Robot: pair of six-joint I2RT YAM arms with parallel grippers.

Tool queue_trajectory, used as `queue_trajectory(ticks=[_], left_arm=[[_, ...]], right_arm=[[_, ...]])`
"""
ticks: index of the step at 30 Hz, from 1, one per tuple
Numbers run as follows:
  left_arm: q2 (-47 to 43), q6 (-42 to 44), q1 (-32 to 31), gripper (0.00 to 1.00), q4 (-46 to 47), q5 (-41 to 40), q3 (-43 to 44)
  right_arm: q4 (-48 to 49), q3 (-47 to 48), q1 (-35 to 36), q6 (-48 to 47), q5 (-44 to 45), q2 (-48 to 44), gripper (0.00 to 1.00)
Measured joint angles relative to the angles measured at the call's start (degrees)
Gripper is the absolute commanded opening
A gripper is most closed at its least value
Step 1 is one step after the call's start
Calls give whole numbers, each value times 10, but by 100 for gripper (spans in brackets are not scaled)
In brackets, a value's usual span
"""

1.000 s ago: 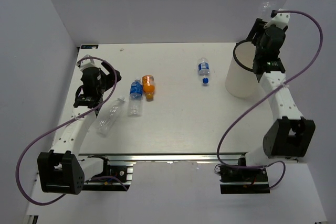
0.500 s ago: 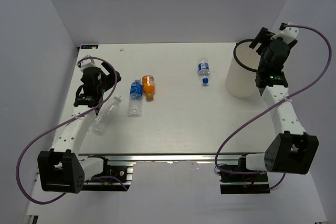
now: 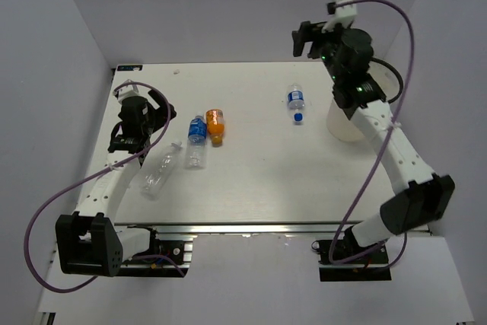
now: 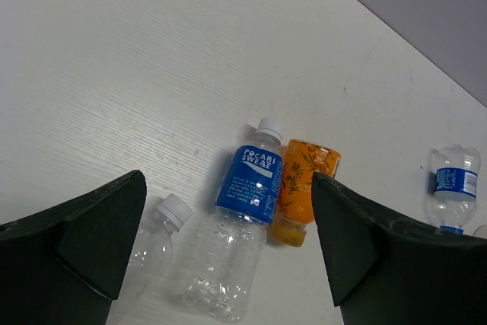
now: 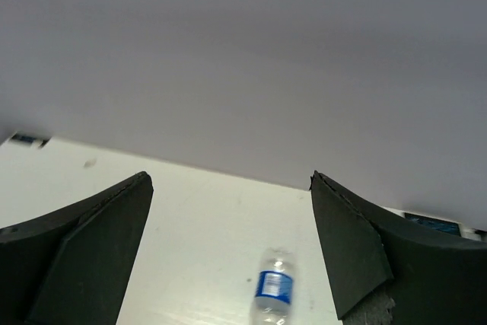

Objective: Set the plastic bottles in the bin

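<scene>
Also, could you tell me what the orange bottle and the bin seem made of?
The orange bottle looks like glossy plastic with a printed wrap label; its rounded end shines. The bin seems smooth white plastic, with an even pale wall, though the right arm hides most.

Insp. note for you, operator: only one brand is legible. "POCARI SWEAT" stands in white caps on the blue label of the clear bottle (image 4: 251, 188), seen in your left wrist view. Fine print below it is illegible. The orange bottle (image 4: 304, 188) just beside it has dark script on its label, unreadable. The second blue-label bottle (image 4: 455, 183) has white marks, too small to read in any view.
</scene>
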Motion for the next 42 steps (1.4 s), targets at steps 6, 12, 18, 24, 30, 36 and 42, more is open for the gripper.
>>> queue_trajectory(ticks=[6, 12, 18, 24, 30, 36, 42], left_arm=[[0, 0, 0, 98, -2, 0, 0], [1, 0, 0, 98, 1, 0, 1], [32, 0, 0, 98, -3, 1, 13], [48, 3, 0, 98, -10, 2, 19], [47, 3, 0, 98, -10, 2, 19], [48, 3, 0, 98, -10, 2, 19], [48, 4, 0, 98, -10, 3, 19]], right_arm=[[-107, 122, 41, -4, -3, 178, 89], [-242, 284, 68, -1, 77, 379, 89], [-285, 367, 72, 4, 162, 529, 89], [-299, 344, 63, 15, 243, 574, 89], [-282, 289, 45, 15, 271, 572, 89], [-264, 240, 31, 34, 285, 549, 89], [-264, 192, 25, 35, 269, 514, 89]])
